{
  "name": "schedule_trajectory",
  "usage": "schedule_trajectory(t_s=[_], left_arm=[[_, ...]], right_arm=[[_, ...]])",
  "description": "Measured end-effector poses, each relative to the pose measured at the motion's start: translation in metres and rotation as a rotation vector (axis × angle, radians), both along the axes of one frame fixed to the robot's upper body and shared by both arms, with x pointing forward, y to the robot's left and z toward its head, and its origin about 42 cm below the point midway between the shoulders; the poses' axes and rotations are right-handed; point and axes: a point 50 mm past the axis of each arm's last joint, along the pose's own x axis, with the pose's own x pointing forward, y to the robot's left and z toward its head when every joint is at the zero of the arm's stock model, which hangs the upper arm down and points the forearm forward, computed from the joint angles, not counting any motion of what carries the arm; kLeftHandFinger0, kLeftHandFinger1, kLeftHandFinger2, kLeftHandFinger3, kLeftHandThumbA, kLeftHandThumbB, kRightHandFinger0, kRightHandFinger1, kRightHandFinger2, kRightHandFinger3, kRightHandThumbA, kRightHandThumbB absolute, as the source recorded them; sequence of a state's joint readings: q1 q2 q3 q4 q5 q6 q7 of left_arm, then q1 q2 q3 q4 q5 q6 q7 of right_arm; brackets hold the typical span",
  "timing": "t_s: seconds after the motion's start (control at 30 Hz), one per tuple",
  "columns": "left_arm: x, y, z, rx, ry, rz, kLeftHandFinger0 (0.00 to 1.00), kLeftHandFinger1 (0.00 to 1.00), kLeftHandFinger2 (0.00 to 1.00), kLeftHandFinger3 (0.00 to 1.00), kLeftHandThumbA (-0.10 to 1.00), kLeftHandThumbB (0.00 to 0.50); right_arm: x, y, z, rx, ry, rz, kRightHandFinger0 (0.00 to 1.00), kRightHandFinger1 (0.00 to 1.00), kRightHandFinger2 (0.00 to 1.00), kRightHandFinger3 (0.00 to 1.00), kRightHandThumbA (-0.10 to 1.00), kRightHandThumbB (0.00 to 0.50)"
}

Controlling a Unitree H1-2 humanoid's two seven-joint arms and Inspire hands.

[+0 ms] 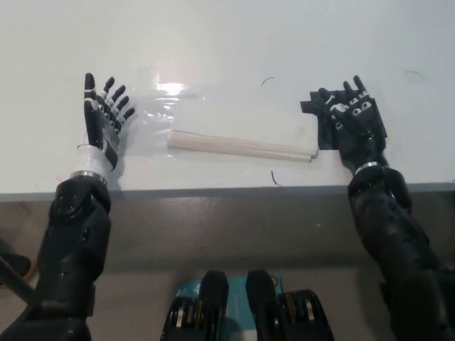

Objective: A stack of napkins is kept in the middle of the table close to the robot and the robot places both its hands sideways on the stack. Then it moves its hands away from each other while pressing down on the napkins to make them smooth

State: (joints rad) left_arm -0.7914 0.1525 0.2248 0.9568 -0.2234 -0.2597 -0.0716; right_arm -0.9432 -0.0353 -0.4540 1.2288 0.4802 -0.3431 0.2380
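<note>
The napkin stack [242, 146] lies in the middle of the white table near its front edge; it is white on white, and its cream front edge shows as a long strip. My left hand [102, 122] is on its side above the table, left of the stack and apart from it, fingers spread and open. My right hand [353, 122] moves above the table just past the stack's right end, also open with fingers spread, over a dark patch.
A black rectangular patch [378, 119] marks the table under and beside the right hand. A shiny clear film [165, 99] lies left of the stack's top. The table's front edge [227, 190] runs just below the stack.
</note>
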Motion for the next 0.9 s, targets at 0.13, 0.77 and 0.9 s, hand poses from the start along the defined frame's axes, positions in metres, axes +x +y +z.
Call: schedule_trajectory(t_s=[0.13, 0.77, 0.9], left_arm=[[-0.008, 0.001, -0.003, 0.007, -0.010, -0.004, 1.00, 1.00, 1.00, 1.00, 1.00, 0.280], [-0.103, -0.008, -0.039, 0.073, -0.071, -0.056, 1.00, 1.00, 1.00, 1.00, 1.00, 0.286], [-0.145, -0.010, -0.045, 0.105, -0.100, -0.076, 1.00, 1.00, 1.00, 1.00, 1.00, 0.298]], right_arm=[[-0.010, -0.009, 0.007, -0.052, -0.092, -0.021, 1.00, 1.00, 1.00, 1.00, 1.00, 0.308], [-0.123, -0.028, -0.012, -0.233, -0.286, -0.077, 1.00, 1.00, 1.00, 1.00, 1.00, 0.299], [-0.158, -0.028, -0.019, -0.282, -0.304, -0.076, 1.00, 1.00, 1.00, 1.00, 1.00, 0.283]])
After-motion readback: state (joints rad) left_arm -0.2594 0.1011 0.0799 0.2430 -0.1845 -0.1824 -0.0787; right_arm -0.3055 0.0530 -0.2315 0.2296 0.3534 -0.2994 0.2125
